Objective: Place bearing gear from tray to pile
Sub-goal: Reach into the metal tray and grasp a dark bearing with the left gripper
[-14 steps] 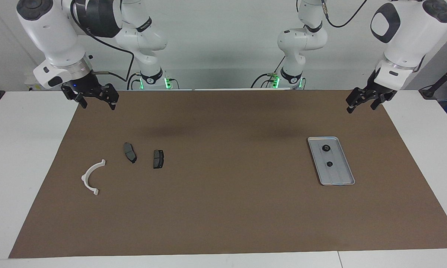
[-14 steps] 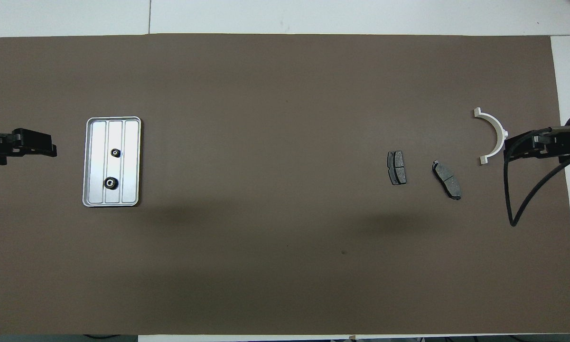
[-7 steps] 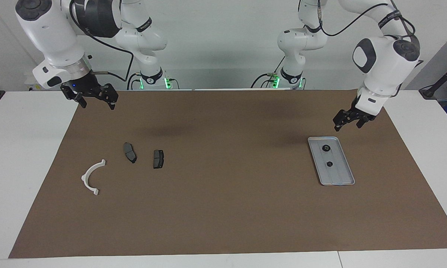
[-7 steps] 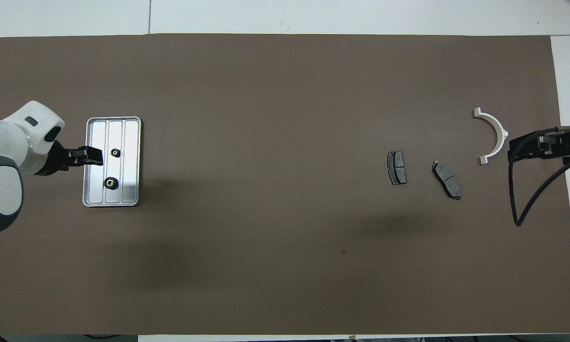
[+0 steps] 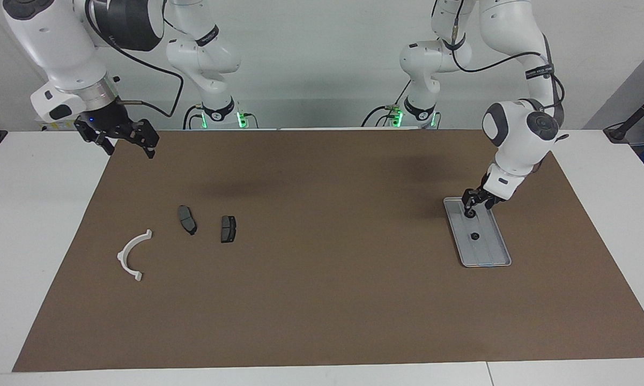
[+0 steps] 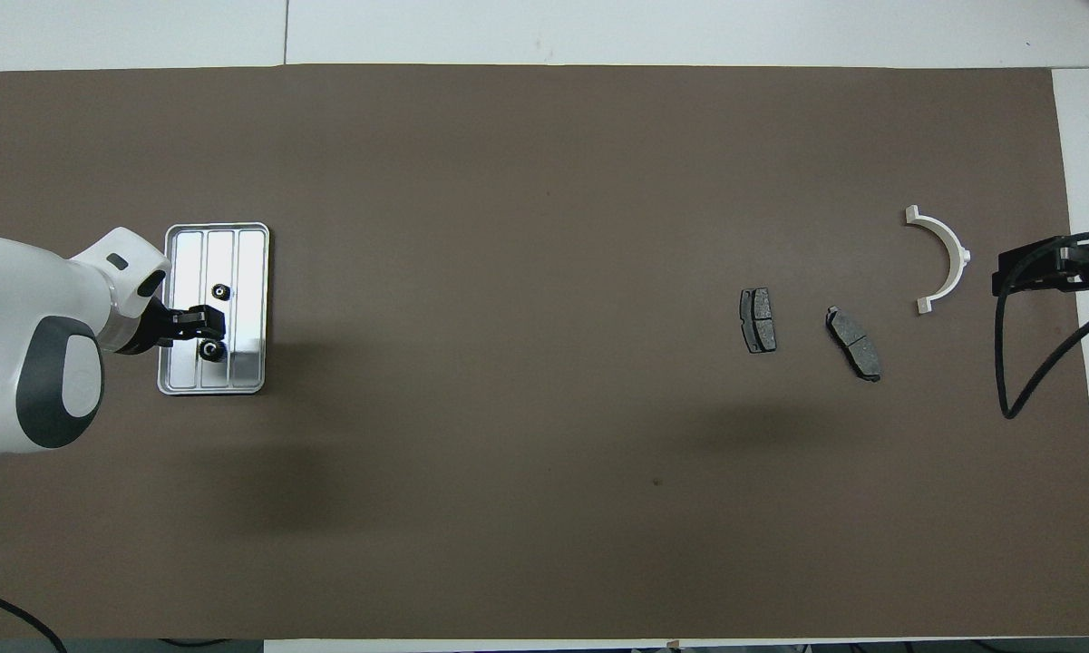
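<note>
The silver tray (image 5: 488, 256) (image 6: 252, 263) lies toward the left arm's end of the table. Two small black bearing gears sit in it: one nearer the robots (image 5: 469, 214) (image 6: 210, 350), one farther (image 5: 474, 236) (image 6: 221, 291). My left gripper (image 5: 468, 207) (image 6: 207, 332) is just above the nearer gear, part open, not yet around it. The pile lies toward the right arm's end: two dark brake pads (image 5: 187, 220) (image 5: 228, 229) and a white curved bracket (image 5: 133, 254) (image 6: 938, 258). My right gripper (image 5: 130, 149) (image 6: 1003, 272) hangs open over the mat's edge, holding nothing.
A brown mat (image 5: 322, 300) covers most of the white table (image 5: 32, 225). The right arm's black cable (image 6: 1006, 363) loops down beside the bracket. Nothing lies on the mat between tray and pile.
The left arm swung down from beside the mat to just above the tray, and its jaws narrowed above the nearer gear. The right gripper drifted slightly outward.
</note>
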